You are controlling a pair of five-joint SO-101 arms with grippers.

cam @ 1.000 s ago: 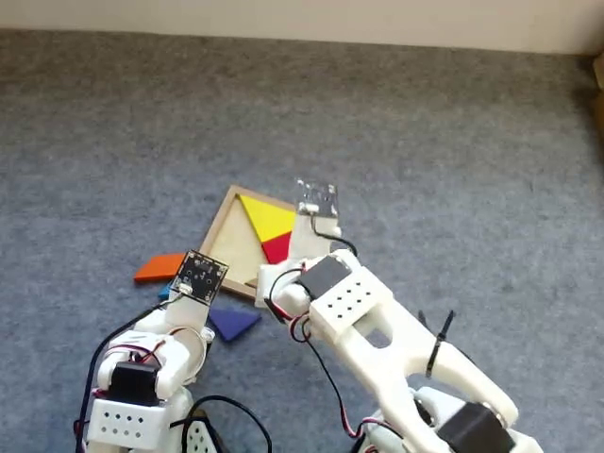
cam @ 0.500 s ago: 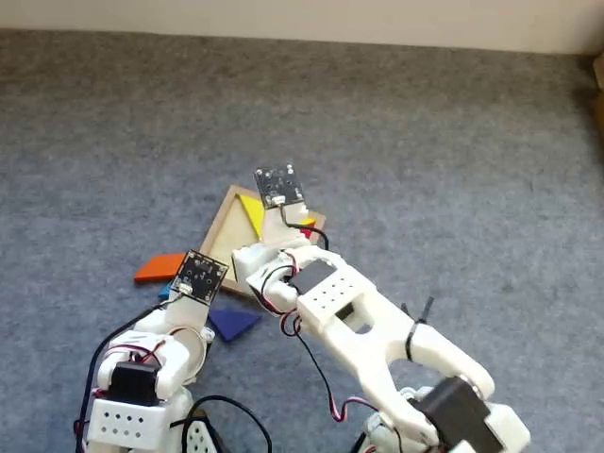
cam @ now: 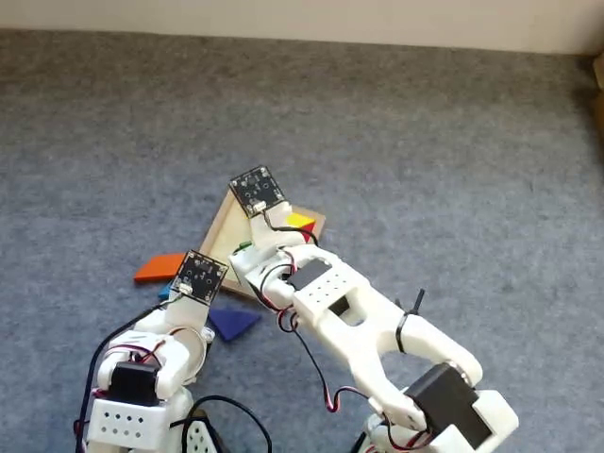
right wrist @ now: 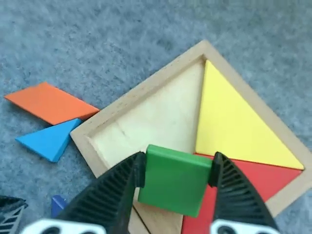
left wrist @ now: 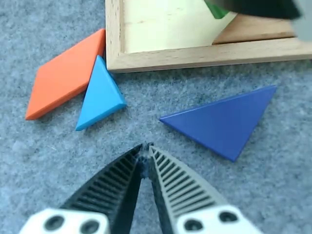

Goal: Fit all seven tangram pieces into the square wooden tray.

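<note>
Over tray (right wrist: 144,93), right jaws clamp square (right wrist: 173,180)

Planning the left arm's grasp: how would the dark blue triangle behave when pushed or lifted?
The dark blue triangle looks flat and rigid, so it likely won't flex or roll. Its smooth faces may slip; the fuzzy carpet probably drags against pushing.

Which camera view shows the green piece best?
The right wrist view: the green piece shows its top face, held in the right gripper over the tray. The high view shows a green sliver; the left wrist view, one corner.
</note>
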